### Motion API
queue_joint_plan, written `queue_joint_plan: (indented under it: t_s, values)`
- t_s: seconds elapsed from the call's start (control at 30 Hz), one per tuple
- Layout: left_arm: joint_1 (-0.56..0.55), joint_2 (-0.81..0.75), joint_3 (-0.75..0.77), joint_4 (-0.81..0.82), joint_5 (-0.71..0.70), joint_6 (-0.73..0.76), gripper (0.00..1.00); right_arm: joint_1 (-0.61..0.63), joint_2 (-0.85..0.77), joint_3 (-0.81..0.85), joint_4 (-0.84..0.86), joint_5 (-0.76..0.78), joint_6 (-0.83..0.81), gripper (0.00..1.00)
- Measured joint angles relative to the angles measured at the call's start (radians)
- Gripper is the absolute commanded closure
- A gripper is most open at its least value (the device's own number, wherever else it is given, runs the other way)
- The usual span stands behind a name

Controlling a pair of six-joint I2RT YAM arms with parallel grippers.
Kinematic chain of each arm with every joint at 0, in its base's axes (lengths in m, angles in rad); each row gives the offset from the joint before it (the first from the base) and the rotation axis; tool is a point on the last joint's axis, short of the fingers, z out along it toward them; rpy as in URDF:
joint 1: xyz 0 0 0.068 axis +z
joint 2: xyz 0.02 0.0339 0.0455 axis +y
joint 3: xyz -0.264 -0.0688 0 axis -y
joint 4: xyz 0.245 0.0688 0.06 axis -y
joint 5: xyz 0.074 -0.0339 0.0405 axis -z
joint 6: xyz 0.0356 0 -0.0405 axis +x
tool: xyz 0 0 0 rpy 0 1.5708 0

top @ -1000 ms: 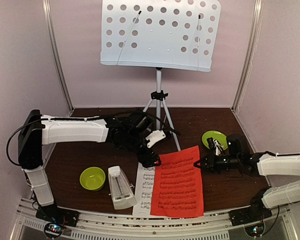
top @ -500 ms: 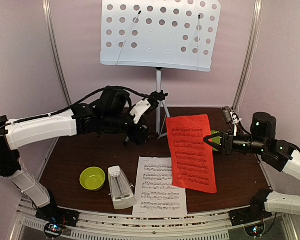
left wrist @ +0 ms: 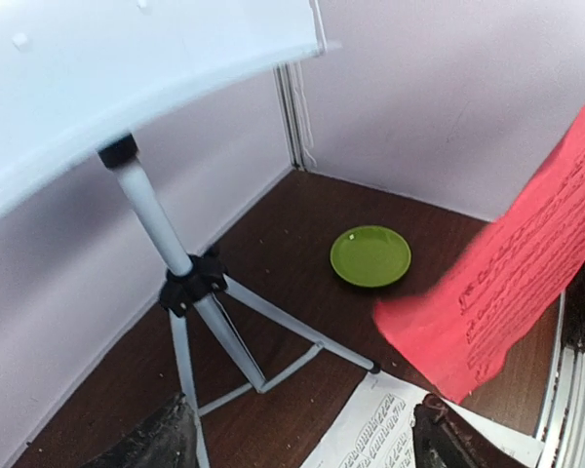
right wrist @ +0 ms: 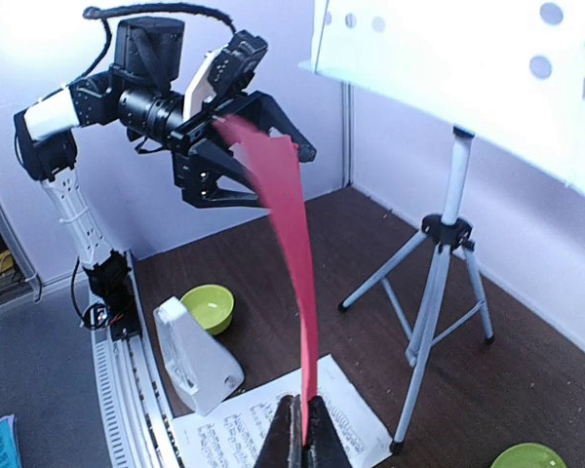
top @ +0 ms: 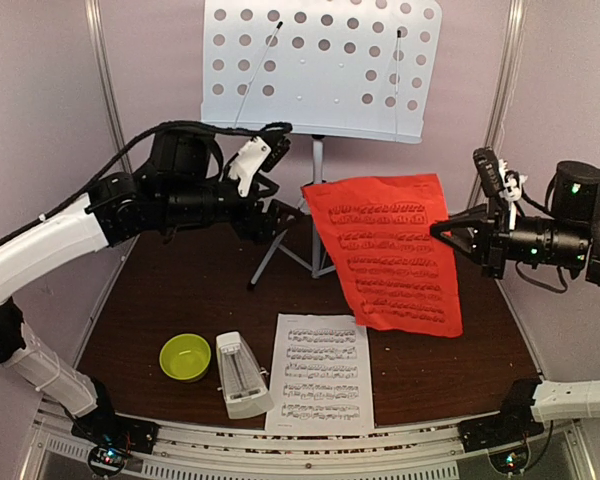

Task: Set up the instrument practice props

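My right gripper [top: 442, 230] is shut on the right edge of the red sheet [top: 385, 250] and holds it upright in the air, in front of the music stand [top: 320, 65] and below its perforated desk. In the right wrist view the red sheet [right wrist: 288, 224] rises edge-on from the shut gripper [right wrist: 301, 429]. My left gripper [top: 270, 215] is open and empty, raised just left of the red sheet, by the tripod [left wrist: 190, 283]. The white sheet [top: 320, 372] lies flat at the front. The metronome [top: 242, 375] stands to its left.
A lime-green bowl [top: 185, 357] sits left of the metronome. A lime-green plate [left wrist: 370, 255] lies on the table at the right, behind the red sheet. Pale walls close in the back and both sides. The tripod legs [right wrist: 439, 292] spread over the back middle.
My right gripper has lifted the red sheet higher and further back towards the stand. My left arm has risen and pulled back to the left, still open.
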Motion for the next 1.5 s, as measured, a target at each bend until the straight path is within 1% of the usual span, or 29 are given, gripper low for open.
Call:
queue_joint_plan:
  t_s: [0.07,0.2,0.33,0.5,0.57,0.83,1.07,1.17,1.27,1.4,1.5]
  values:
    - [0.0,-0.014,0.046,-0.018,-0.016,-0.002,0.26,0.003,0.022,0.071,-0.005,0.033,-0.014,1.0]
    - [0.0,-0.014,0.194,-0.055,-0.07,-0.011,0.3,0.003,0.069,0.19,0.015,0.082,-0.027,1.0]
    - [-0.001,-0.011,0.312,-0.054,-0.126,-0.012,0.3,0.003,0.122,0.294,0.071,0.1,-0.028,1.0]
    - [-0.021,0.022,0.428,-0.043,-0.279,0.012,0.29,0.003,0.195,0.417,0.157,0.131,-0.032,1.0]
    - [-0.025,0.043,0.457,-0.04,-0.329,0.026,0.29,0.003,0.224,0.459,0.19,0.153,-0.033,1.0]
    - [-0.035,0.211,0.631,-0.039,-0.502,0.142,0.31,0.003,0.385,0.633,0.306,0.259,-0.034,1.0]
    - [-0.038,0.299,0.687,-0.014,-0.633,0.272,0.39,-0.005,0.492,0.743,0.346,0.337,-0.023,1.0]
    - [-0.037,0.318,0.71,-0.002,-0.66,0.31,0.42,-0.011,0.537,0.801,0.355,0.374,-0.009,1.0]
    - [-0.035,0.327,0.732,0.006,-0.673,0.333,0.47,-0.016,0.578,0.856,0.358,0.41,0.002,1.0]
    - [-0.027,0.329,0.754,0.008,-0.673,0.347,0.58,-0.018,0.608,0.898,0.36,0.458,0.018,1.0]
    - [-0.014,0.349,0.8,0.001,-0.672,0.353,0.68,-0.022,0.615,0.901,0.365,0.483,0.027,1.0]
